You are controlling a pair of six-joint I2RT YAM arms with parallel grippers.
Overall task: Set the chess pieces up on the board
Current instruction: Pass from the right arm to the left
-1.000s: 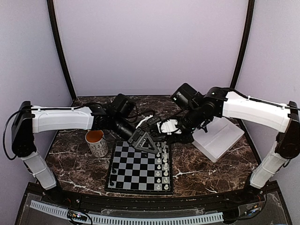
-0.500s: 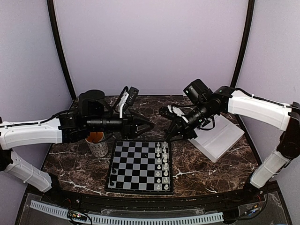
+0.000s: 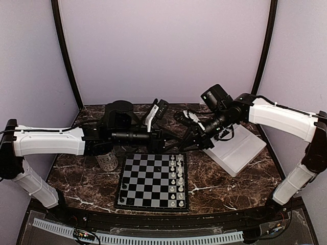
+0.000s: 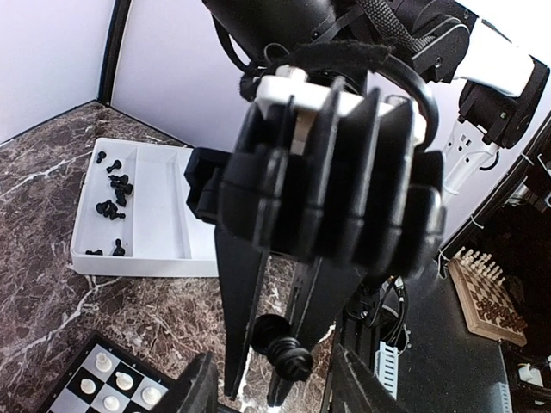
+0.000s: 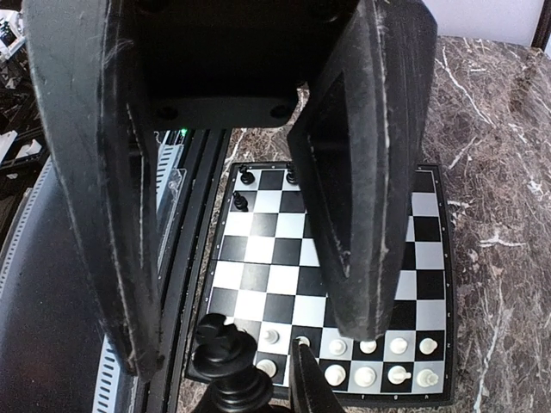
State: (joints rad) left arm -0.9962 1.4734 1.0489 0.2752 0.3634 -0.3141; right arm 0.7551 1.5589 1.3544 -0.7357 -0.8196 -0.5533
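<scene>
The board (image 3: 145, 178) lies at the front centre, with white figures in its two right columns and a few black chess pieces (image 3: 125, 187) at its near left. Both grippers meet tip to tip in the air above the board's far edge. My right gripper (image 3: 185, 147) points down-left. In the left wrist view its narrow fingers look shut on a black chess piece (image 4: 288, 353). That black chess piece (image 5: 222, 348) also shows low in the right wrist view. My left gripper (image 3: 176, 139) stands open, its fingers (image 4: 196, 389) on either side of the piece, apart from it.
A white tray (image 3: 237, 150) stands at the right, and several loose black pieces (image 4: 112, 185) lie in its far compartment. A patterned mug (image 3: 107, 161) sits left of the board, partly behind my left arm. Dark marble tabletop surrounds the board.
Both grippers rose from the board's far edge and drew apart. The left gripper has since moved right, up to the right gripper's tips. The right gripper has barely moved in the last half second.
</scene>
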